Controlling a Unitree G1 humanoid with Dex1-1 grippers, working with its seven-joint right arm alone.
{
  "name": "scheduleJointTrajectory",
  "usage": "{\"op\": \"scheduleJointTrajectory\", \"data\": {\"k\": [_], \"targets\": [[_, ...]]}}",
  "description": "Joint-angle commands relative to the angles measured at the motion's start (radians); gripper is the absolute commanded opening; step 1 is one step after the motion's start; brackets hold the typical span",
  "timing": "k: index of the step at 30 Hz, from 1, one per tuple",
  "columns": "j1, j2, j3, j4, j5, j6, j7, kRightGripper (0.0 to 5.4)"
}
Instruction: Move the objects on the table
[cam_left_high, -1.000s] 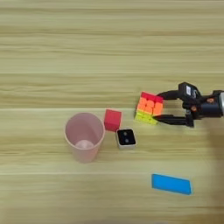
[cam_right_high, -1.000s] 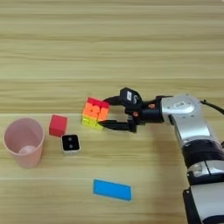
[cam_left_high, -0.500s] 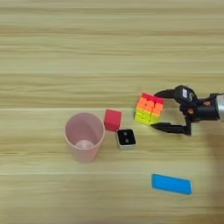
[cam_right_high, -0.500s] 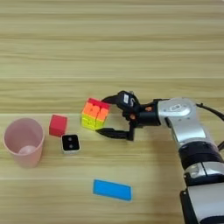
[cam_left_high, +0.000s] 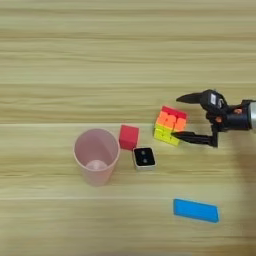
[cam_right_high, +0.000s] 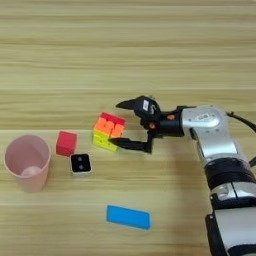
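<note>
Right eye view shows the silver forearm reaching in from the right edge, its hand (cam_right_high: 119, 124) spread wide at the right side of the multicoloured puzzle cube (cam_right_high: 108, 132). One black finger (cam_right_high: 131, 145) lies low along the worktop (cam_right_high: 128, 55), its tip at the cube's near right corner, touching it or just short of it; the other finger arches above and behind the cube's far right edge, apart from it. So the cube sits on the wood just left of the fingers rather than between them, and nothing is held. The gap between the fingers looks broader than the cube, which suggests the hand is set either to slide in around it or to nudge it sideways; which of the two cannot be told. The cube rests flat, its red and orange faces turned up and yellow-green along its near side. To its left, with a clear gap, stands the small red cube (cam_left_high: 129, 137), and just in front of that lies the white square piece with a black face (cam_left_high: 144, 157). A pink cup (cam_left_high: 96, 156) stands upright further left, open end up, close beside the red cube. The flat blue bar (cam_left_high: 196, 210) lies alone nearer the robot, well apart from the hand, so it appears not to be the thing now in hand.
</note>
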Motion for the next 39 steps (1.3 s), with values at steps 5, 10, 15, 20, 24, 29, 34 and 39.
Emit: {"op": "scheduleJointTrajectory", "data": {"k": [5,10,15,20,24,29,34,39], "targets": [[-0.063,-0.027,-0.035,-0.069,0.030,0.007,-0.028,5.38],[-0.070,-0.034,-0.052,-0.110,0.045,0.015,-0.031,5.38],[-0.060,-0.047,-0.068,-0.155,0.060,0.023,-0.023,5.38],[-0.025,-0.068,-0.092,-0.245,0.095,0.047,-0.002,5.38],[0.027,-0.091,-0.110,-0.354,0.132,0.075,0.016,5.38],[0.081,-0.125,-0.136,-0.450,0.171,0.092,0.043,5.38],[0.136,-0.160,-0.162,-0.517,0.206,0.090,0.079,5.38],[0.199,-0.191,-0.172,-0.569,0.224,0.085,0.111,5.38]]}}
